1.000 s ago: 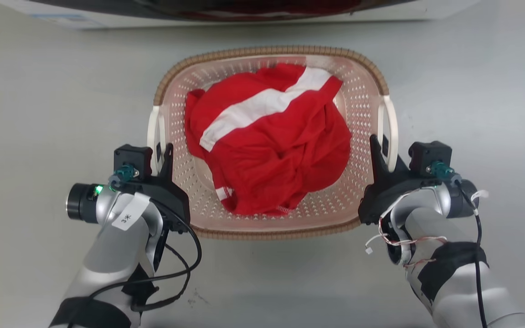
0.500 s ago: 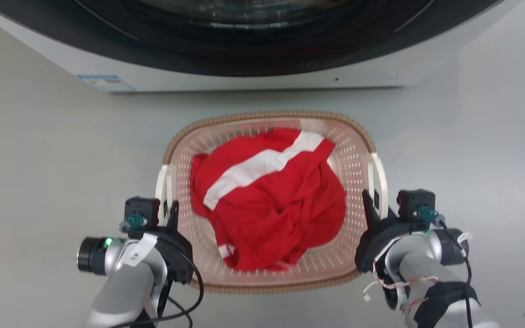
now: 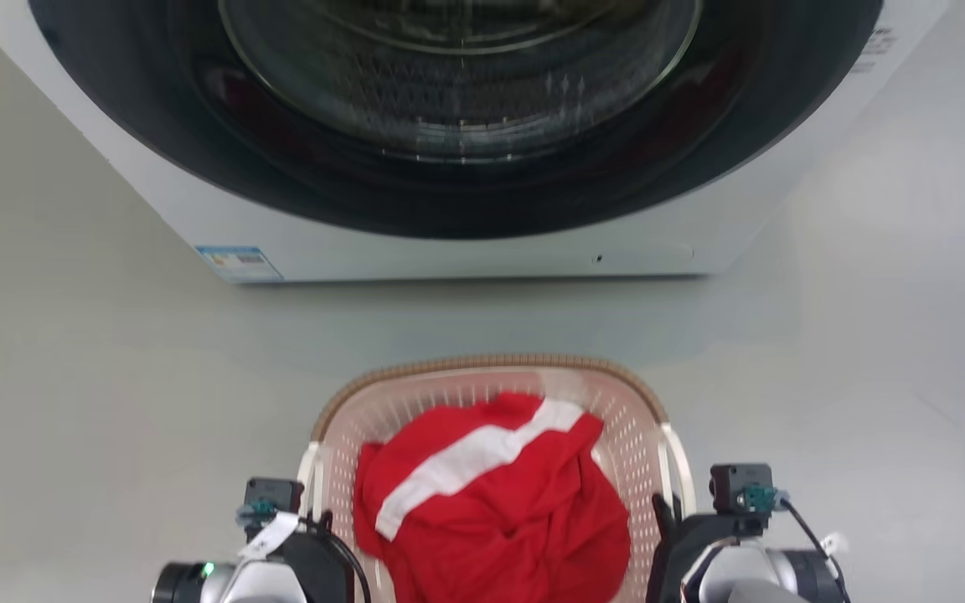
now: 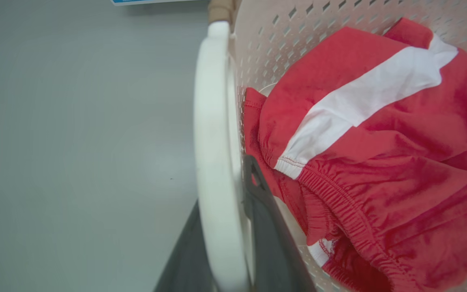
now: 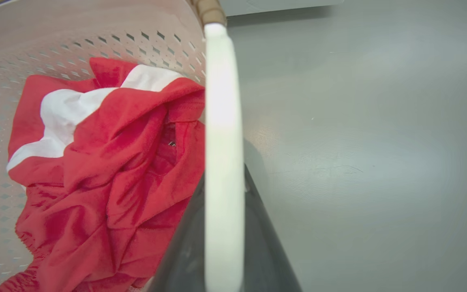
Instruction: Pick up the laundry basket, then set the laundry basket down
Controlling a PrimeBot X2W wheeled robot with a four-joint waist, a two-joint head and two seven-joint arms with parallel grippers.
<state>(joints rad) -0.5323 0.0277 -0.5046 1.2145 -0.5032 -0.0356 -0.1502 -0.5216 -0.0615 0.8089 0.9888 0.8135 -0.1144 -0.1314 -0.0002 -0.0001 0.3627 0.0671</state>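
Observation:
The laundry basket [image 3: 482,365], pale pink and perforated with a brown woven rim, sits low in the head view in front of the washer. A red garment with a white stripe [image 3: 491,502] lies in it. My left gripper [image 3: 315,526] is shut on the basket's left white handle [image 4: 213,142], with one dark finger on each side of it [image 4: 258,202]. My right gripper [image 3: 665,512] is shut on the right white handle [image 5: 222,121], which its fingers [image 5: 258,227] straddle. The basket's bottom is off the floor.
A white front-loading washing machine [image 3: 449,251] with a large dark round door [image 3: 457,100] stands just beyond the basket. Grey floor [image 3: 72,377] stretches to both sides, and a strip of it lies between basket and washer.
The head camera has shifted. The washer now takes up the upper picture, and the basket shows lower and smaller. Both grippers have stayed on the handles.

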